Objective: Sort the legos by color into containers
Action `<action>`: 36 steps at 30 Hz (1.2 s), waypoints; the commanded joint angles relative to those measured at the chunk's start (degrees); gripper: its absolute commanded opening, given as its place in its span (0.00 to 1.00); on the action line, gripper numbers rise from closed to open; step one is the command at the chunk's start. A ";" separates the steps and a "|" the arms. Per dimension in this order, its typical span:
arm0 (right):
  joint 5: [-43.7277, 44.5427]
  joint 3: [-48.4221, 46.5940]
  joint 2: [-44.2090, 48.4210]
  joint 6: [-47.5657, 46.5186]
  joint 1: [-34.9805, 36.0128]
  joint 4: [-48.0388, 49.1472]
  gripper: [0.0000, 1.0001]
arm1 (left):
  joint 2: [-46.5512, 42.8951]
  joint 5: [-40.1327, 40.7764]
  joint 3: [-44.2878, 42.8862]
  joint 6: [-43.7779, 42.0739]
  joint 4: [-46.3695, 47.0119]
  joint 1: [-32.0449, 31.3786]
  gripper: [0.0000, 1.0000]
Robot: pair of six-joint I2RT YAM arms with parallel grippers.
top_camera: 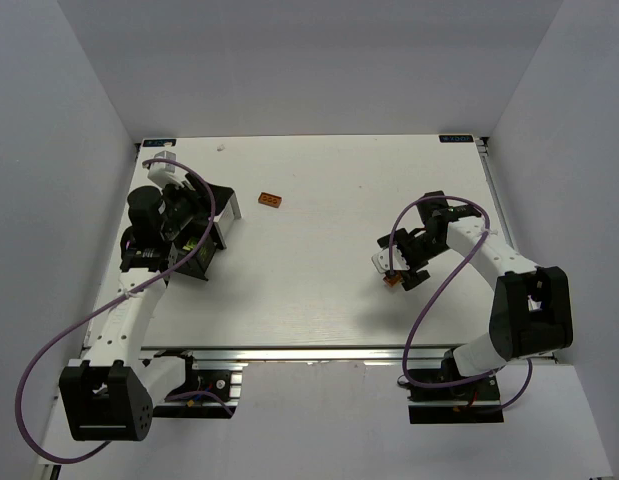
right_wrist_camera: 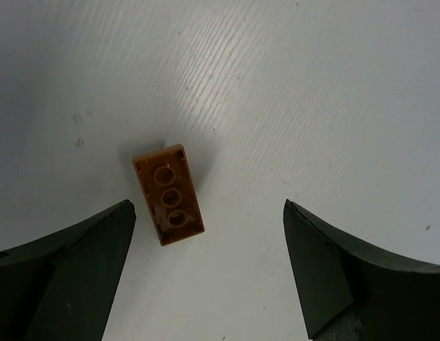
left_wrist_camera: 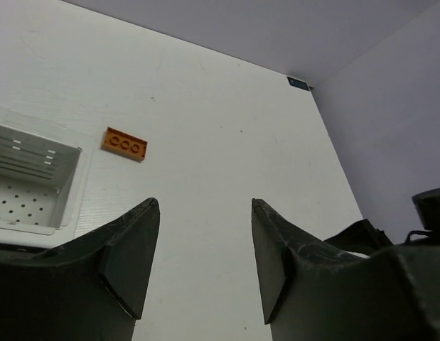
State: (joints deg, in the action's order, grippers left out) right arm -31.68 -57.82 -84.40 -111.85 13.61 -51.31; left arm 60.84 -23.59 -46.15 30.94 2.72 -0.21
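Overhead, right claw (right_wrist_camera: 209, 213) gapes wide above orange brick (right_wrist_camera: 168, 193), clear of it.

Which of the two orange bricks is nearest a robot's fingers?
The brick under the open right fingers; the other brick lies near the white box.

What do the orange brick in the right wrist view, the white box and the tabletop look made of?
Brick: moulded plastic, smooth; crisp edges and round tubes.
Box: likely thin matte plastic; slotted wall, perforated floor.
Tabletop: white, matte, fine straight grain lines; probably laminate or painted wood, can't tell which.
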 commanded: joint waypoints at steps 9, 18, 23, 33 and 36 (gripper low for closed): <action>6.10 -4.75 -7.35 -1.79 0.37 -2.22 0.88 | -3.36 -4.70 0.62 2.72 3.34 0.12 0.66; 6.72 -5.20 -10.26 0.23 1.60 -1.95 0.84 | -3.36 -5.41 0.71 3.08 3.78 0.12 0.66; 6.72 -4.93 -10.70 1.81 3.09 -1.78 0.80 | -3.36 -5.50 0.71 3.08 3.78 0.12 0.66; 9.00 -5.11 -12.10 4.62 4.50 -2.31 0.67 | -3.62 -5.85 0.80 3.34 4.05 0.12 0.66; 8.92 -5.02 -12.28 5.85 5.03 -2.48 0.61 | -3.62 -5.94 0.89 3.51 4.13 0.12 0.66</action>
State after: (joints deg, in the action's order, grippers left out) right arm -23.05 -61.73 -96.53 -107.13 17.96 -52.23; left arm 58.39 -28.53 -45.45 34.13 5.26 -0.21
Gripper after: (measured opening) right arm 0.621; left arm 0.663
